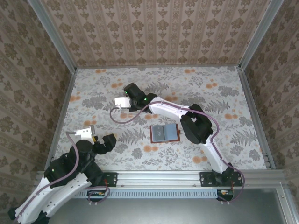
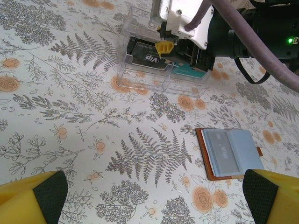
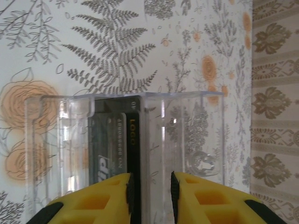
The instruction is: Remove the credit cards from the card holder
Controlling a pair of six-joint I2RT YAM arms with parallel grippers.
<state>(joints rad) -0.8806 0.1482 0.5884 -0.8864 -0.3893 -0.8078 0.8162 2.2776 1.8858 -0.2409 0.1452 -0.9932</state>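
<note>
right wrist: dark card (image 3: 133, 138) in tray (image 3: 187, 100), below parted jaws

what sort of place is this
Probably a lab test cell: patterned wall panels in a metal frame, left arm and right arm bolted to a rail at the floral table.

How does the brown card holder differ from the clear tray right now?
The card holder is opaque brown leather, lying open and flat; the clear tray is see-through plastic with upright walls. The card holder lies untouched; the right claw is at the clear tray. Both sit on the floral table.
</note>
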